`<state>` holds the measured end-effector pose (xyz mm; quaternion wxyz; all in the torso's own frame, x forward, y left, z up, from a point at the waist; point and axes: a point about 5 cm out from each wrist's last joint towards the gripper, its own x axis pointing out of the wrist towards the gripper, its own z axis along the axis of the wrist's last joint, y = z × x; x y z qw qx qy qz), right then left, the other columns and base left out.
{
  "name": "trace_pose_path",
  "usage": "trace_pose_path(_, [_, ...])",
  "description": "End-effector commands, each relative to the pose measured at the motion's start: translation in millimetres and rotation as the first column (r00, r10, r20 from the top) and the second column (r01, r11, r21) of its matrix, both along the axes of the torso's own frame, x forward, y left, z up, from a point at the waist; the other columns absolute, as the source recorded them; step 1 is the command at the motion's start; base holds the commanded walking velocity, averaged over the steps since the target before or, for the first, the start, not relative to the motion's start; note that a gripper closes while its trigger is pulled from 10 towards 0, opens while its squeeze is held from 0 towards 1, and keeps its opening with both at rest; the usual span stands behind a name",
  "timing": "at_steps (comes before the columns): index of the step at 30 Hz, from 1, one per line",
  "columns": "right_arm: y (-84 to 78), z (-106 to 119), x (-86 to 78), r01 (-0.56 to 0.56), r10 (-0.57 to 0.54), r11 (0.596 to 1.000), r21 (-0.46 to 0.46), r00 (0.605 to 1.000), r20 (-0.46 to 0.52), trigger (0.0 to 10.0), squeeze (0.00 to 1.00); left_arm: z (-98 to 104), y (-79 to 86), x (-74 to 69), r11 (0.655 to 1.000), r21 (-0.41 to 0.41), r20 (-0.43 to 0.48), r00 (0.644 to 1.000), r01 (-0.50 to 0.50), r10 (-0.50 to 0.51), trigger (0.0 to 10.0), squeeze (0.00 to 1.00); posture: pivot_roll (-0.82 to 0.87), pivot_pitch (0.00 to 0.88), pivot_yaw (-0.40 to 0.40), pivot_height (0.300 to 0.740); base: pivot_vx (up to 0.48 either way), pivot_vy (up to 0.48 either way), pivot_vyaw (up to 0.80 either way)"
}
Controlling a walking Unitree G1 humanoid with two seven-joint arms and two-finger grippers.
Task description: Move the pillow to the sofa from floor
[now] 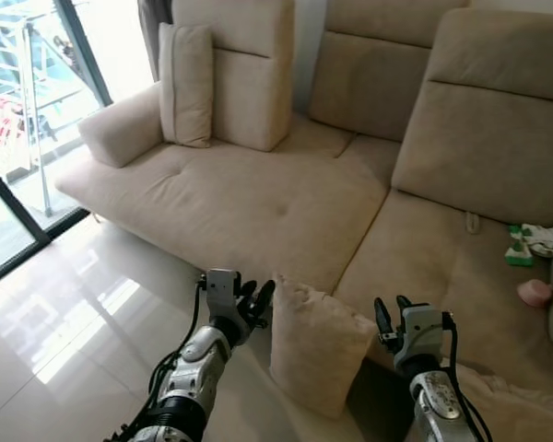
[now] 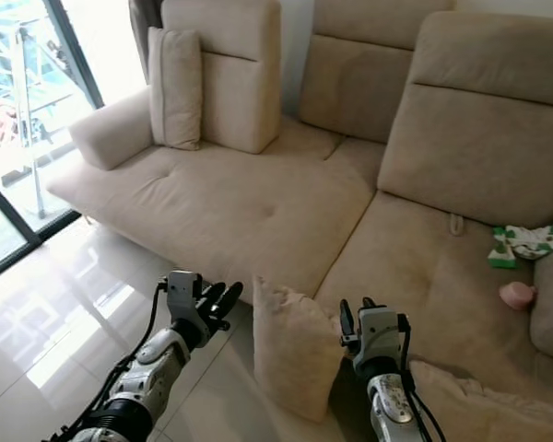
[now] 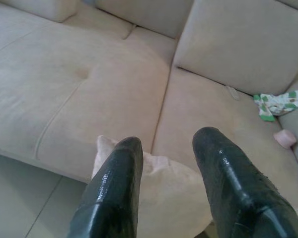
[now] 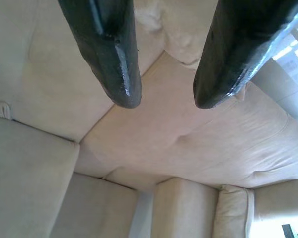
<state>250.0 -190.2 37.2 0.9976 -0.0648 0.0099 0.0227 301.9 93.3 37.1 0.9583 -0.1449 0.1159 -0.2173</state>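
Left tool [image 1: 258, 296] and right tool [image 1: 393, 316] parted, empty, flanking floor pillow [image 1: 315, 345], not gripping

Matt beige cloth covers the sofa [image 1: 258, 203] and pillow [image 1: 315, 345]; the tiled floor [image 1: 83, 341] gleams glossy; glossy black fingers [image 3: 114, 188].

Both silver arms reach up from bottom of frame: left gripper [image 1: 256, 299] lower centre-left, fingers parted; right gripper [image 1: 392, 311] lower right, fingers parted.
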Motion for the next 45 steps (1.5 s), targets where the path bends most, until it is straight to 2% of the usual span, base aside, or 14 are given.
trace_pose_path(1, [2.4, -1.6, -0.6, -0.015, 0.015, 1.000, -0.014, 1.000, -0.002, 10.0, 0.00, -2.0, -0.1, -0.8, 1.000, -0.001, -0.017, 1.000, 0.001, -0.001, 10.0, 0.00, 0.08, 0.000, 0.039, 0.740, 0.000, 0.000, 0.00])
trace_pose_path(9, [6.4, -2.9, -3.3, -0.059, 0.059, 0.995, -0.074, 0.998, -0.004, 10.0, 0.00, -2.2, -0.1, -0.7, 1.000, 0.005, -0.018, 1.000, 0.009, -0.009, 10.0, 0.00, 0.07, 0.000, 0.042, 0.740, 0.000, 0.000, 0.00])
trace_pose_path(16, [6.7, -1.9, -2.7, -0.061, 0.061, 0.995, -0.078, 0.998, 0.004, 10.0, 0.00, -1.3, -1.1, 0.1, 1.000, 0.004, -0.015, 1.000, 0.013, -0.013, 10.0, 0.00, 0.07, 0.000, 0.046, 0.740, 0.000, 0.000, 0.00])
trace_pose_path(37, [7.2, -1.5, -2.6, -0.051, 0.053, 0.995, -0.085, 0.998, 0.017, 10.0, 0.00, 1.0, -3.1, 2.7, 1.000, 0.013, -0.007, 1.000, 0.023, -0.023, 10.0, 0.00, 0.06, 0.000, 0.058, 0.740, 0.325, 0.000, 0.00])
trace_pose_path(45, [6.5, -2.3, -2.6, -0.047, 0.048, 0.995, -0.087, 0.999, 0.017, 10.0, 0.00, 1.4, -3.1, 3.2, 1.000, 0.001, -0.007, 1.000, 0.024, -0.024, 10.0, 0.00, 0.05, 0.000, 0.059, 0.740, 0.167, 0.000, 0.00])
